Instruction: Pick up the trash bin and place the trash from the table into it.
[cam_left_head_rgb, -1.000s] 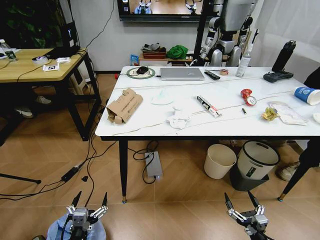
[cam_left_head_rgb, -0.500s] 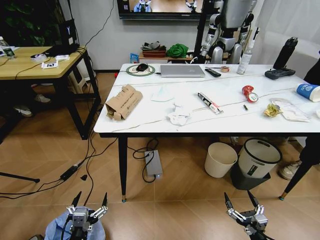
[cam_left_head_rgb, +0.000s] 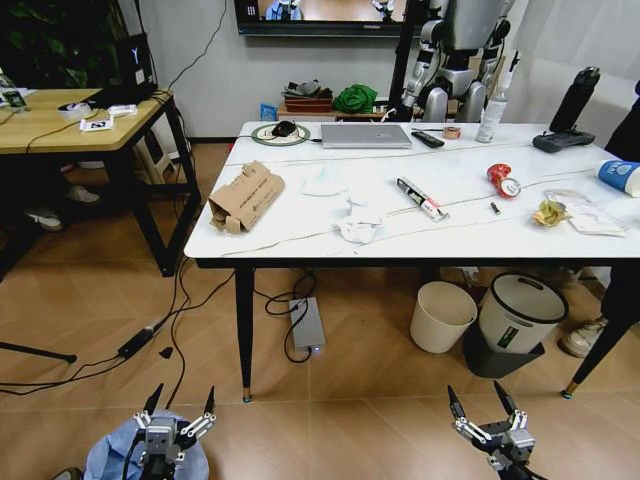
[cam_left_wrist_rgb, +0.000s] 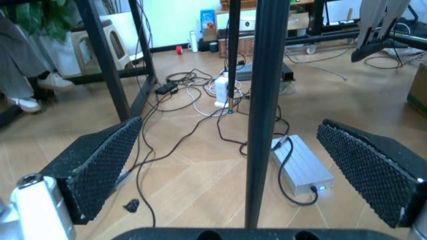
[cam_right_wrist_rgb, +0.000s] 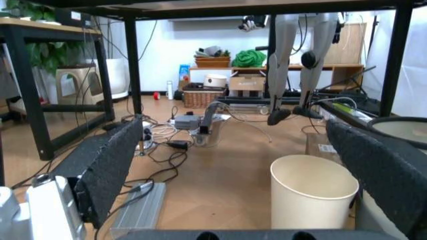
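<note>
You are seeing the left tool (cam_left_head_rgb: 178, 418) hanging low with its fingers spread, directly above the trash bin (cam_left_head_rgb: 110, 457) sitting on the floor. The right tool (cam_left_head_rgb: 482, 406) is hanging equally low, also spread, gripping nothing. The trash (cam_left_head_rgb: 245, 201) is lying scattered across the tabletop (cam_left_head_rgb: 300, 236), well apart from both tools.

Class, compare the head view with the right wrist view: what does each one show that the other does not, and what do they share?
Head view alone: the top of the table with the trash, the trash bin under the open left claw, and the laptop.

Right wrist view alone: a wicker basket on the floor and a pale stool.

Both: the open right claw, the cream bin and the green bundle.
</note>
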